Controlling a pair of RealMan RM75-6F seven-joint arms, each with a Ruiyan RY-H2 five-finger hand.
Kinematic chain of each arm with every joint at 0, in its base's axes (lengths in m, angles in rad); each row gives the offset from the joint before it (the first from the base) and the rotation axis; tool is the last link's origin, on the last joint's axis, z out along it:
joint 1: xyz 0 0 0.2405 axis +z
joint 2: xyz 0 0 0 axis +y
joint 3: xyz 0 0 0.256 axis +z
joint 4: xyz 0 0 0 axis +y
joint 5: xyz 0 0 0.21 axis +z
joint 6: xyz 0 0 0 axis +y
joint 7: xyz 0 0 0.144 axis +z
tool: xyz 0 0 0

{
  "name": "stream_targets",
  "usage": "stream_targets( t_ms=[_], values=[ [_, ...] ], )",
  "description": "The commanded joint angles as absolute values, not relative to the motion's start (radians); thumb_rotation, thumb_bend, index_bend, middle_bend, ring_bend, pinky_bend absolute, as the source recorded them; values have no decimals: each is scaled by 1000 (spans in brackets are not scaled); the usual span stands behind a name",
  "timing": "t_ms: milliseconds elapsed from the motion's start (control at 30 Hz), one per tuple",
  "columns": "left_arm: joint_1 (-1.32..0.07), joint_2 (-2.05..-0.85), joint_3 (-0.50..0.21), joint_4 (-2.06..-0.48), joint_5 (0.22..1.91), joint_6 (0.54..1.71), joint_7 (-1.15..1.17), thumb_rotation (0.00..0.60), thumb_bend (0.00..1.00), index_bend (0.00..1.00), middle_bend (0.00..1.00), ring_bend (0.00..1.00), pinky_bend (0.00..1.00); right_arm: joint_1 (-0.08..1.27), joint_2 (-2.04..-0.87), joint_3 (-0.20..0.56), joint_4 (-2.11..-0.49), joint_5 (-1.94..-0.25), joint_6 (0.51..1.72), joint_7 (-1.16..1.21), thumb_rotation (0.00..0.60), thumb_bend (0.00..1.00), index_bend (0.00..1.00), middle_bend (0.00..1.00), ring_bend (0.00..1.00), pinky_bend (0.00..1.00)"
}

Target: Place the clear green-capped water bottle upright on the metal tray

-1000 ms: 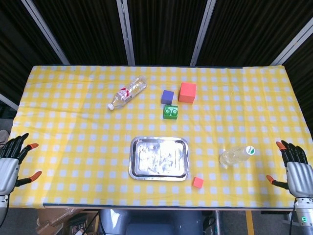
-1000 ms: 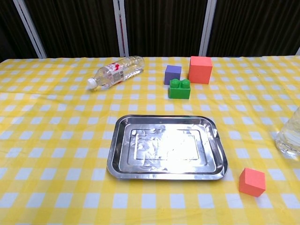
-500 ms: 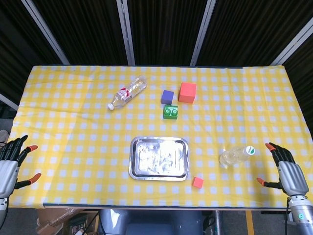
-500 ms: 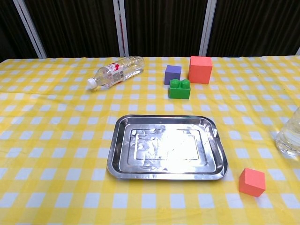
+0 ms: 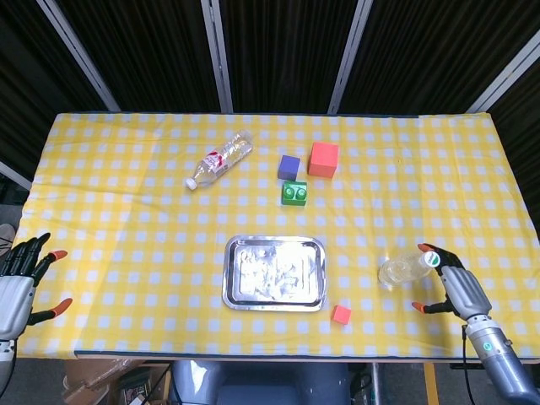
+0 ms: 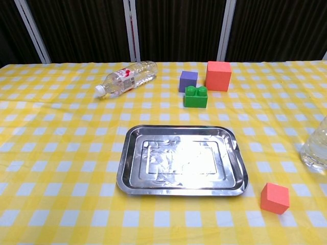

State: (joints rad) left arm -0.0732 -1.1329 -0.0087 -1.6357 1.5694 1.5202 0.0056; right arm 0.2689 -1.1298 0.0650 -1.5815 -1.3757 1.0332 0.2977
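The clear green-capped water bottle (image 5: pixel 405 267) stands on the yellow checked cloth to the right of the metal tray (image 5: pixel 274 273); the chest view shows only its lower body (image 6: pixel 316 149) at the right edge. The tray (image 6: pixel 182 161) lies empty at the table's front middle. My right hand (image 5: pixel 456 288) is open just right of the bottle, fingers spread, fingertips near the cap without holding it. At the front left corner my left hand (image 5: pixel 18 285) is open, off the table edge.
A second clear bottle with a white cap (image 5: pixel 219 159) lies on its side at the back left. A purple block (image 5: pixel 289 166), a red block (image 5: pixel 323 159) and a green brick (image 5: pixel 294 193) sit behind the tray. A small red cube (image 5: pixel 341 315) lies near the tray's front right corner.
My right hand has moved left from the table's right edge to just beside the green-capped bottle. The left hand and all objects have stayed put.
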Motion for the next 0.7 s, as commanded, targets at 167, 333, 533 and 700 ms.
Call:
stream_targets(
  t_ms=[167, 333, 533, 700],
  values=[
    [-73, -1137, -10, -1636, 1565, 1520, 18, 600, 185, 223, 0, 0, 0, 329, -1174, 90, -1547, -1318, 947, 312, 600, 171, 83, 124, 0, 0],
    [-74, -1140, -13, -1635, 1559, 1516, 28, 600, 185, 223, 0, 0, 0, 351, -1200, 104, -1532, -1293, 929, 303, 600, 171, 138, 183, 0, 0],
    [-74, -1140, -12, -1636, 1560, 1516, 29, 600, 185, 226, 0, 0, 0, 355, -1222, 121, -1519, -1267, 953, 275, 600, 171, 392, 395, 129, 0],
    [-76, -1140, -8, -1639, 1560, 1507, 36, 600, 185, 230, 0, 0, 0, 335, -1261, 139, -1491, -1257, 1023, 283, 600, 172, 645, 530, 240, 0]
  ],
)
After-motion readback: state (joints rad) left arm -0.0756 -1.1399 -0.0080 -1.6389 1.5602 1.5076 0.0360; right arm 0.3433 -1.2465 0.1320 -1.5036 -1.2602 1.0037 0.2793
